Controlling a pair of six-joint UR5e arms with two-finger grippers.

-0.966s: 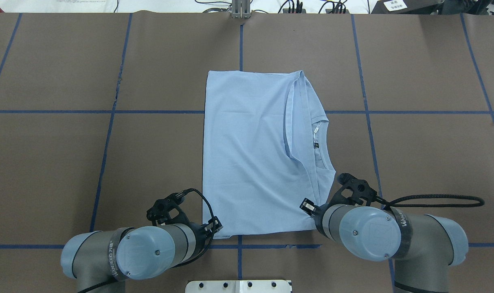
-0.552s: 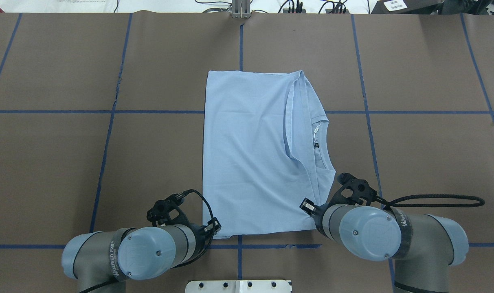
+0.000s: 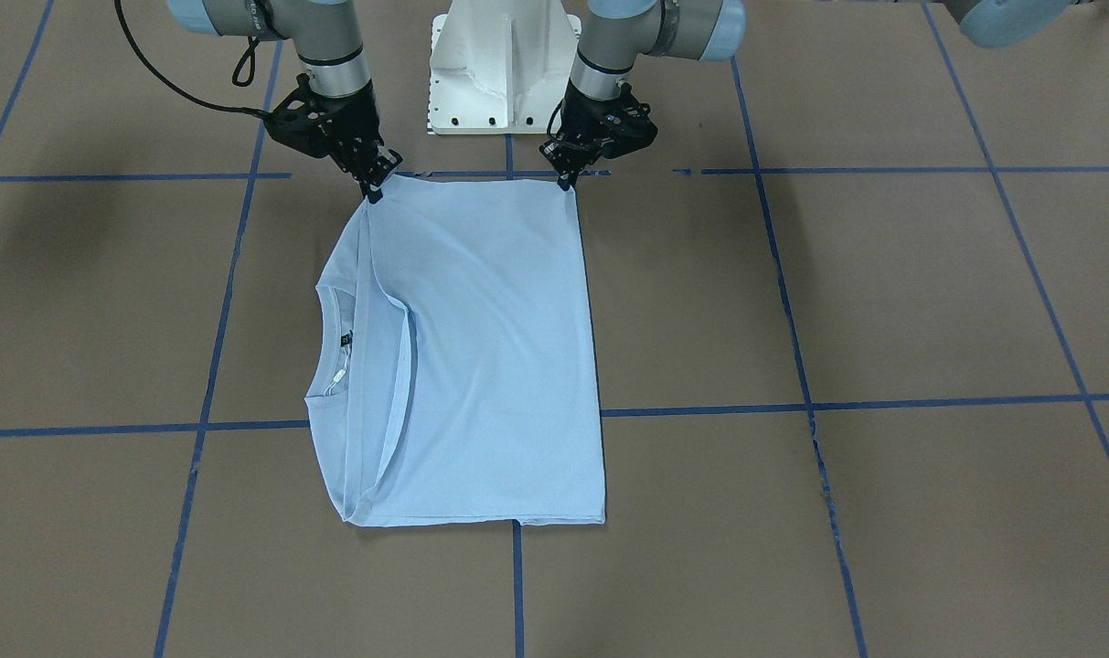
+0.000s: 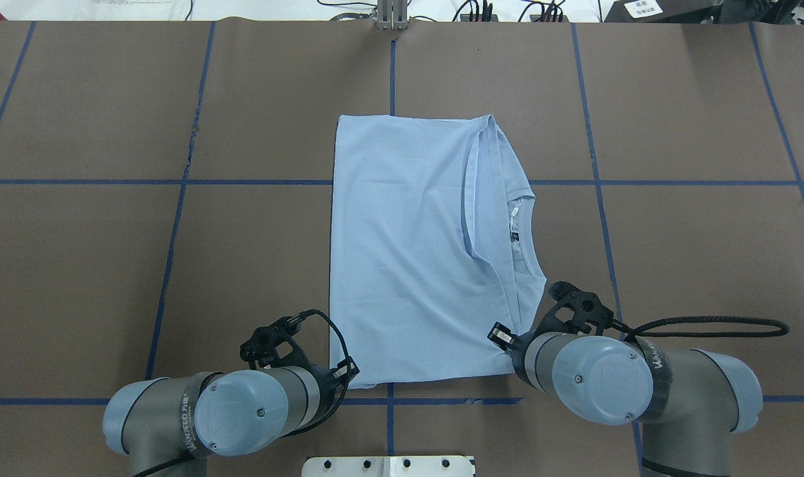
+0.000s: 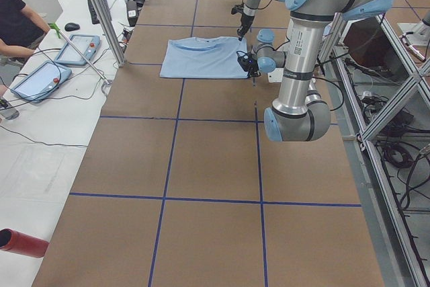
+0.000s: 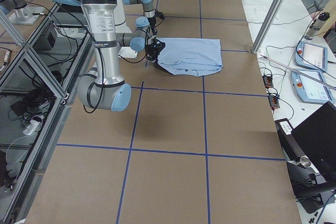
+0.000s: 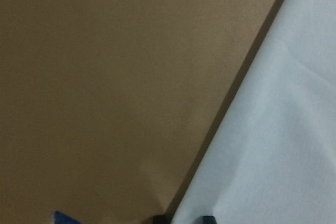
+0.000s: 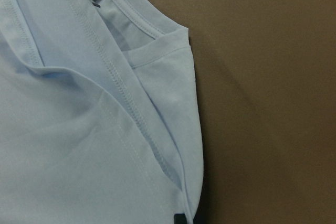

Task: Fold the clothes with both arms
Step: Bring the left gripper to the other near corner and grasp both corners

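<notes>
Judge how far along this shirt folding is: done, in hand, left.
Done: the T-shirt lies flat, already folded to a rectangle, no sleeves sticking out. In hand: the left gripper and right gripper seem pinched on its two corners nearest the robot, not yet lifted. Left: probably carrying that edge across to halve it.

blue tape lines (image 4: 184, 181) are crossing the brown table (image 4: 70, 285); two teach pendants (image 5: 79, 48) are lying near a person (image 5: 17, 21).

Bare table (image 4: 97, 265) open left and right in the overhead view, T-shirt (image 4: 408, 265) filling the centre, left arm (image 4: 242, 411) and right arm (image 4: 600, 377) crowding its lower corners.
</notes>
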